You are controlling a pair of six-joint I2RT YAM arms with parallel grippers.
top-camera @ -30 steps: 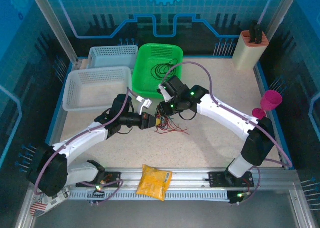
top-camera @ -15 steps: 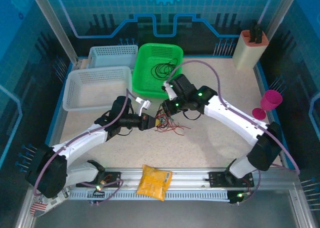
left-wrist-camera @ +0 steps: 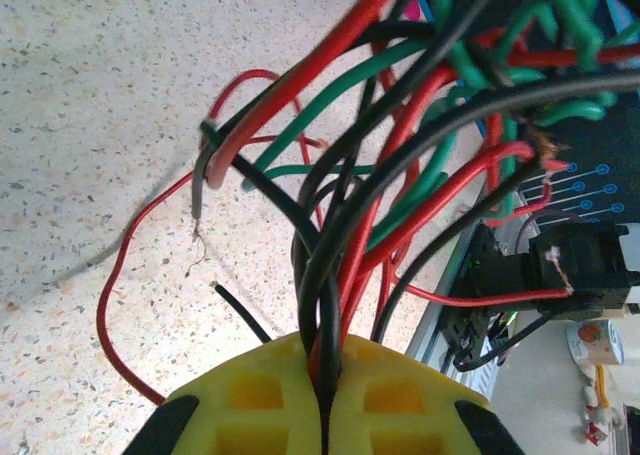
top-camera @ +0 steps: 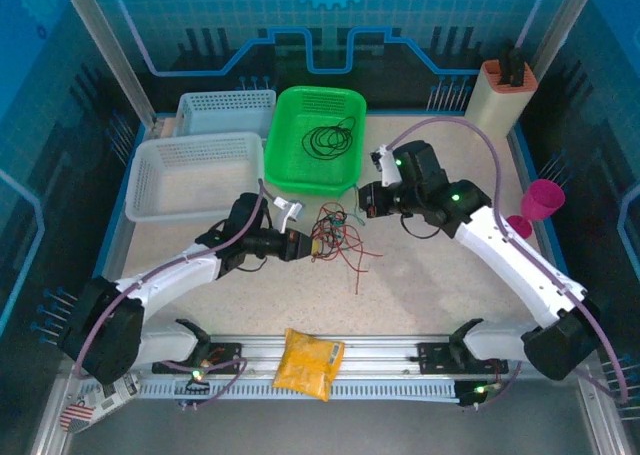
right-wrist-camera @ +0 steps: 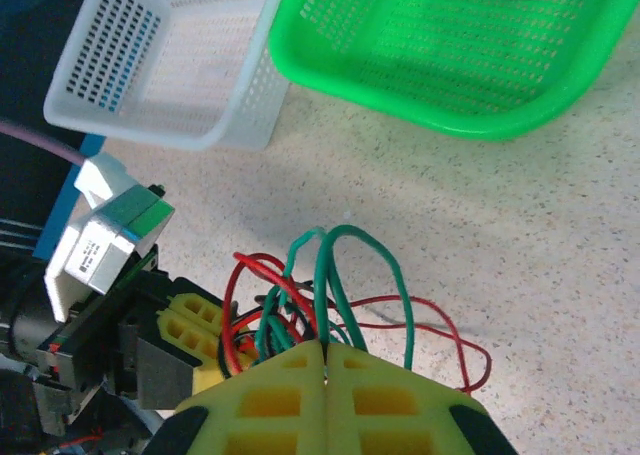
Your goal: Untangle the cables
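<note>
A knot of red, green and black cables (top-camera: pixel 333 227) hangs between my two grippers at the middle of the table. My left gripper (top-camera: pixel 308 245) is shut on a bunch of black and red strands (left-wrist-camera: pixel 330 305), which run into the seam of its yellow fingers (left-wrist-camera: pixel 260 395). My right gripper (top-camera: pixel 362 207) is shut on a green cable (right-wrist-camera: pixel 330 275) that loops up from its closed yellow fingertips (right-wrist-camera: pixel 395 390). A loose red strand (top-camera: pixel 361 267) trails on the table to the lower right. One black cable (top-camera: pixel 326 137) lies coiled in the green basket (top-camera: pixel 290 165).
Two white baskets (top-camera: pixel 160 180) (top-camera: pixel 225 110) stand at the back left beside the green one. A yellow bag (top-camera: pixel 308 363) lies on the front rail. A pink cup (top-camera: pixel 540 201) and a beige holder (top-camera: pixel 500 95) stand at the right.
My right gripper has moved right and away from the left one, with its jaws closed on the green cable. The knot is stretched wider and a red strand now trails out lower right.
</note>
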